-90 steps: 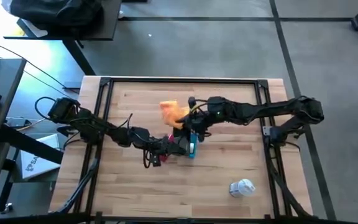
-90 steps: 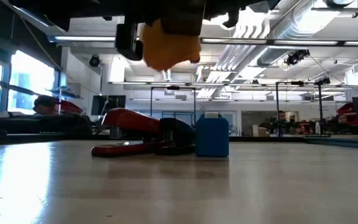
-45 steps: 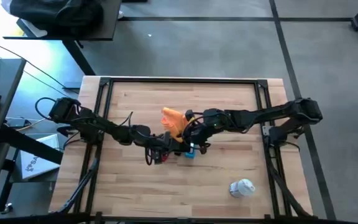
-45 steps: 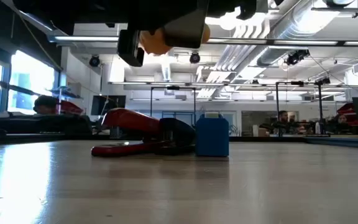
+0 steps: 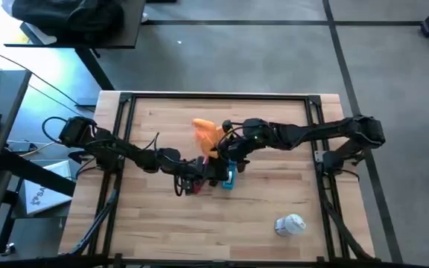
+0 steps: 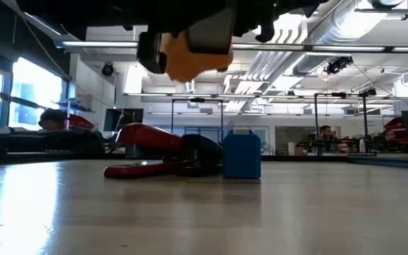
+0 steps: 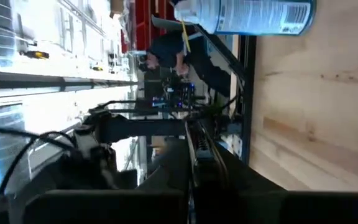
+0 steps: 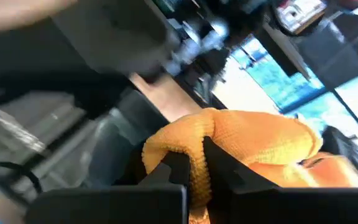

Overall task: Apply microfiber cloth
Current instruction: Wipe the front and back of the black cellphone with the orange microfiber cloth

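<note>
While our right gripper (image 5: pixel 216 143) pinches the microfiber cloth (image 5: pixel 206 132) above mid-table | left gripper (image 5: pixel 213 176) raised, grip unclear | wooden table (image 5: pixel 274 193) edges clear | spray bottle (image 5: pixel 290 223) near front.

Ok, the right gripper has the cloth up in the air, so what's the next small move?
Probably lower the right gripper. It holds the microfiber cloth bunched well above the table, behind the red tool that stands beside the blue block.

Lab: exposed ceiling ducts (image 6: pixel 331 28), workbenches (image 6: pixel 374 157) behind.
</note>
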You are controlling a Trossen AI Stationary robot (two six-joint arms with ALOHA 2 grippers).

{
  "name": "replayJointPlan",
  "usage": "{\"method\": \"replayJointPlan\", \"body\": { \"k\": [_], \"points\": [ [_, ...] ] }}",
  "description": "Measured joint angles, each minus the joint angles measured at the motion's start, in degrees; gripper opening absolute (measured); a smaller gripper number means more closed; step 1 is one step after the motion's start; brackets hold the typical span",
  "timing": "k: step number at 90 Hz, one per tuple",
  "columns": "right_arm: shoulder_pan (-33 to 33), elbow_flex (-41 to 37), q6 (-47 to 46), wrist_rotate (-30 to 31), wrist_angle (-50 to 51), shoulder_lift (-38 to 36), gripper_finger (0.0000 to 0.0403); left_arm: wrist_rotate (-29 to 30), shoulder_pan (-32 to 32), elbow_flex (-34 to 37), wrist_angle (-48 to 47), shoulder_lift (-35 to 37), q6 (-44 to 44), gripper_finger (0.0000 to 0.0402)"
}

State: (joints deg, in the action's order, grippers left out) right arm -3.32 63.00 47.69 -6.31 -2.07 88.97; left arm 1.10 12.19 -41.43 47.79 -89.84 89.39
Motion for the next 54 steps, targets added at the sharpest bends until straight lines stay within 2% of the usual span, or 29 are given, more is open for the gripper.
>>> {"method": "replayJointPlan", "body": {
  "k": [19,30,38,54],
  "points": [
    [-3.15,-0.07,0.28,1.5,1.79,-0.18,0.0,-0.01,0.2,-0.09,-0.17,0.0,-0.61,0.0008],
    [-4.23,-0.46,0.41,5.98,6.36,-1.86,0.0,1.19,0.46,-0.07,1.04,0.4,1.13,0.0008],
    [-3.87,-0.48,1.12,8.94,7.85,-5.51,0.0,3.81,1.14,0.08,0.71,0.51,1.77,0.0008],
    [-2.43,-0.18,2.77,12.33,7.27,-12.3,0.0,3.82,1.33,0.24,0.35,0.28,2.49,0.0008]
  ]
}}
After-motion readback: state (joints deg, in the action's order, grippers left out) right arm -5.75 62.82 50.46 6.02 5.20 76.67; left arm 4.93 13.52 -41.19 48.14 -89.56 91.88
